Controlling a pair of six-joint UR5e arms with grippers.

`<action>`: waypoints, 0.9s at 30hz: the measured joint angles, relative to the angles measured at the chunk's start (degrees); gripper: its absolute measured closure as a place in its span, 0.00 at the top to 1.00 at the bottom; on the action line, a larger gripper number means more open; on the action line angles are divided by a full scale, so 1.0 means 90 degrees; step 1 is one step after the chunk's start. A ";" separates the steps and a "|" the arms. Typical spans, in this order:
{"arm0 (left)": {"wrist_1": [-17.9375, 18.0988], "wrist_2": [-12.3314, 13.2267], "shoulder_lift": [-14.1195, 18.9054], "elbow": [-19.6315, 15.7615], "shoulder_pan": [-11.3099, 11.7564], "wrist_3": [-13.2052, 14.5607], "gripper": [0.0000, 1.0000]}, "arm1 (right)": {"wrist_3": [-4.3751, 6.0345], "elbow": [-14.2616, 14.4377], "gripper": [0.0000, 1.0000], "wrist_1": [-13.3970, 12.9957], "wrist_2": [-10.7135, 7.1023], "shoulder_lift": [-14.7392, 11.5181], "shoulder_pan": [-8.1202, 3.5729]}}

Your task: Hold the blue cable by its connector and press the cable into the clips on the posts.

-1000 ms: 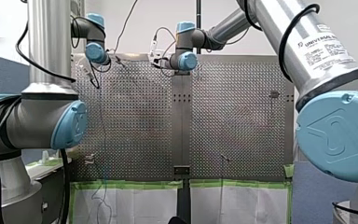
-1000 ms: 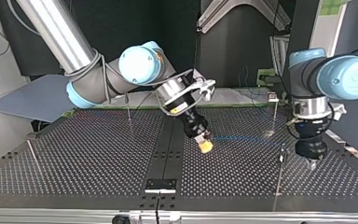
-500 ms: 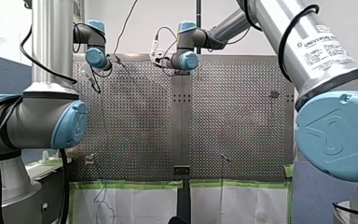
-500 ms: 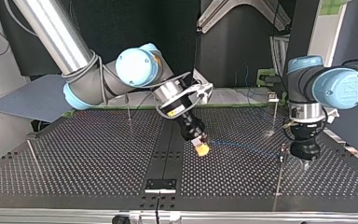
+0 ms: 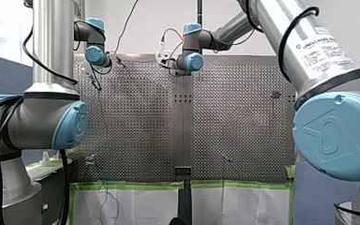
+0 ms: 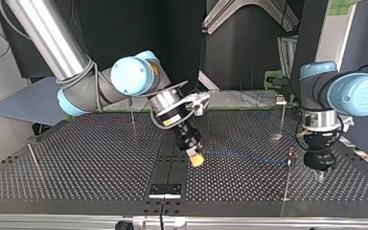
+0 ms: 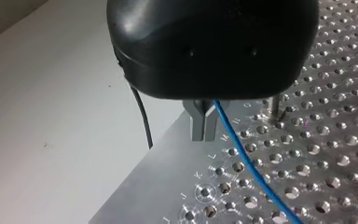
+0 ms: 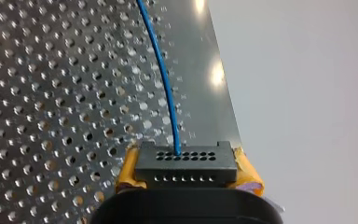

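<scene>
Perforated metal table (image 6: 76, 163) against a dark backdrop in the top view, with a solid strip (image 6: 172, 158) down its middle. Thin posts (image 6: 132, 112) stand upright on it, well apart. Green tape (image 5: 131, 184) runs along the table edge in the front view.

My right claw (image 6: 196, 159) is tilted, low over the table just beside the strip. In the right wrist view its yellow pads (image 8: 246, 169) clamp a black connector (image 8: 186, 161) from both sides. The hold is wide and the connector is square between the pads. The blue cable (image 6: 249, 157) leaves the connector's face and runs over the table toward the top view's right.

My left claw (image 6: 320, 176) points straight down near the table's edge at the top view's right, just beside a tall post (image 6: 290, 160). The cable reaches that post, but I cannot tell whether it sits in a clip.

In the left wrist view the metal fingers (image 7: 196, 122) are drawn together with barely a slit between them. The cable comes out right beside them and slants away across the holes. Cannot tell if the fingers pinch it. A short metal post (image 7: 274, 105) stands on the table near the fingers, apart from the cable.
</scene>
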 joint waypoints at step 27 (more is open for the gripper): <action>0.0174 0.0135 -0.0274 0.0124 0.0039 -0.0161 0.22 | 0.0103 -0.0510 0.00 0.0119 -0.0073 0.0506 -0.0116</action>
